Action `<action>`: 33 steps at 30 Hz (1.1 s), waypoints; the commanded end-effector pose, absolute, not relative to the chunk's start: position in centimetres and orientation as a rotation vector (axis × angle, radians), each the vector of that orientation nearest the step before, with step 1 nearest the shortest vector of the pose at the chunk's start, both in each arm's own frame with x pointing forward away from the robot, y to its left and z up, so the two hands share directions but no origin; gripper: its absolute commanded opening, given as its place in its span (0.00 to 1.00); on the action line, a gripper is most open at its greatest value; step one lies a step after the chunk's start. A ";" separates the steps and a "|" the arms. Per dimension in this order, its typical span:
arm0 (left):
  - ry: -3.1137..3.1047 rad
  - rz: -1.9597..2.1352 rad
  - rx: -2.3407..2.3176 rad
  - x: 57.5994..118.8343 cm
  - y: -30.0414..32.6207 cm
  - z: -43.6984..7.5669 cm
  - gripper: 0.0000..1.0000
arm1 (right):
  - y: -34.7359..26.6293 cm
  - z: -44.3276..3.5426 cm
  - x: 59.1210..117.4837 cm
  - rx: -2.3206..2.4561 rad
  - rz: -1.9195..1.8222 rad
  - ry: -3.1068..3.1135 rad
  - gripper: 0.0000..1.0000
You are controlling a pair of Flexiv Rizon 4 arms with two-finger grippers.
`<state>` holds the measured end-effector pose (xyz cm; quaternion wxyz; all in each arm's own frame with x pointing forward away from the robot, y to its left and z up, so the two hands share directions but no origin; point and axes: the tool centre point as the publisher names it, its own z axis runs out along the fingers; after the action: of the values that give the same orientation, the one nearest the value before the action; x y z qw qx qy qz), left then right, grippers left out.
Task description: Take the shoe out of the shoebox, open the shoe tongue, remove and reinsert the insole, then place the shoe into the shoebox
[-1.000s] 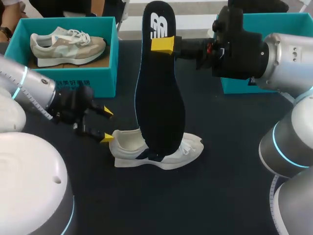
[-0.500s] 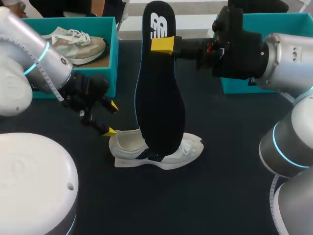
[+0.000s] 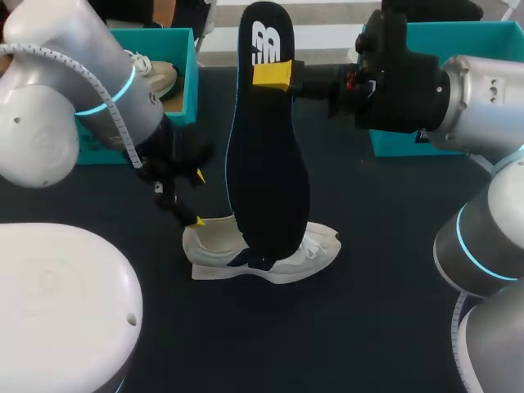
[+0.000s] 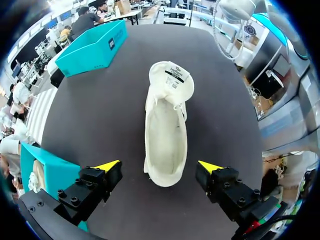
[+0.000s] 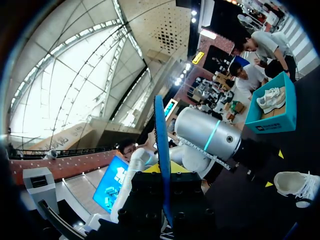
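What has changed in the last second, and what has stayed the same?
The left gripper, open, moved right toward the heel of the shoe, and its arm now covers most of the shoebox. The right gripper stays shut on the upright insole; the shoe has not moved.

Head high behind, downward; left wrist downward, near; right wrist sideways; 3 share shoe [image 4: 165, 130].

The insole [image 5: 160, 140], seen edge-on, stands upright, clamped between the right gripper's [image 5: 165, 172] fingers. Ahead, the left arm [image 5: 207, 135] reaches over the dark table [image 5: 299, 147]. The left gripper [image 5: 274, 169], fingers apart, is near a white shoe [image 5: 296, 184]. Beyond sits a teal shoebox [image 5: 275, 117] holding a second shoe [image 5: 271, 97].
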<state>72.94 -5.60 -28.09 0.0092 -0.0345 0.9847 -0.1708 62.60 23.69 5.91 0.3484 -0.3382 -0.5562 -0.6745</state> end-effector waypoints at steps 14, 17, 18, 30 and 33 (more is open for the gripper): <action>2.962 -0.278 -0.200 72.5 -6.1 -28.0 1.00 | 24.1 5.9 62.6 -0.879 -1.752 -1.438 0.00; 2.962 -0.278 -0.200 72.5 -6.1 -28.0 1.00 | 24.1 5.9 62.6 -0.879 -1.752 -1.438 0.00; 2.962 -0.278 -0.200 72.5 -6.1 -28.0 1.00 | 24.1 5.9 62.6 -0.879 -1.752 -1.438 0.00; 3.019 -0.136 -0.198 72.2 -6.7 -28.9 1.00 | 24.1 5.9 62.6 -0.879 -1.752 -1.438 0.00; 3.033 -0.128 -0.184 72.1 -6.8 -29.1 1.00 | 24.1 5.9 62.6 -0.879 -1.752 -1.438 0.00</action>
<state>71.55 -6.15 -28.77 0.0545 -0.0598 0.9955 -0.0489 62.60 23.69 5.92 0.3484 -0.3382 -0.5562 -0.6745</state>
